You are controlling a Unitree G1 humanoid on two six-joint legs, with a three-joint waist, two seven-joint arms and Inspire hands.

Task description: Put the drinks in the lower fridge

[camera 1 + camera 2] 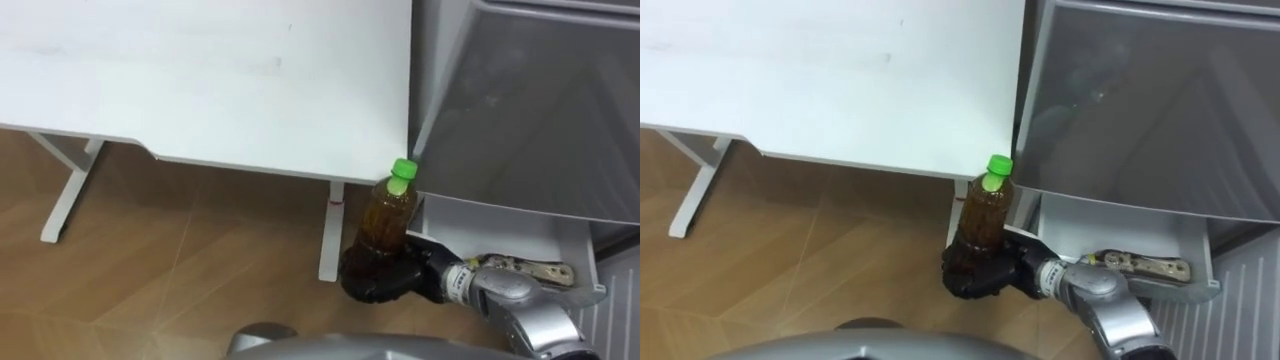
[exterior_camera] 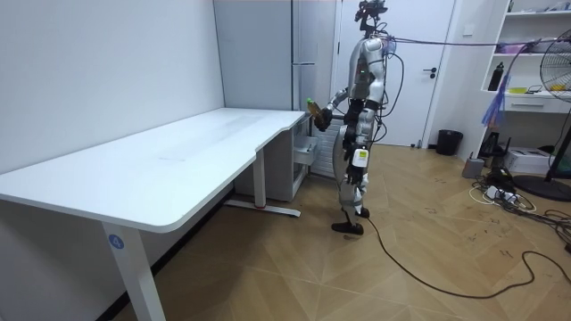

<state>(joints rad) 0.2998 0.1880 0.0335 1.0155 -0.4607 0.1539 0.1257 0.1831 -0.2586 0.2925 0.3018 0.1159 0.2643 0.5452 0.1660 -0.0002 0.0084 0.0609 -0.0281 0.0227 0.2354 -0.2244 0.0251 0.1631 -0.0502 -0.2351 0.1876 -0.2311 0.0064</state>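
Note:
A clear bottle of brown tea with a green cap is held tilted in my right hand, whose dark fingers are curled round its base. The bottle hovers above the wooden floor, just off the white desk's corner and to the left of the grey fridge. Below the fridge's grey front, the white lower drawer is pulled out, right beside the bottle. In the room view I stand upright before the fridge with the bottle held out at chest height. My left hand stays near my waist, too small to read.
The white desk fills the upper left, its leg just left of the bottle. A flat packet lies in the drawer. Open wooden floor lies behind me in the room view.

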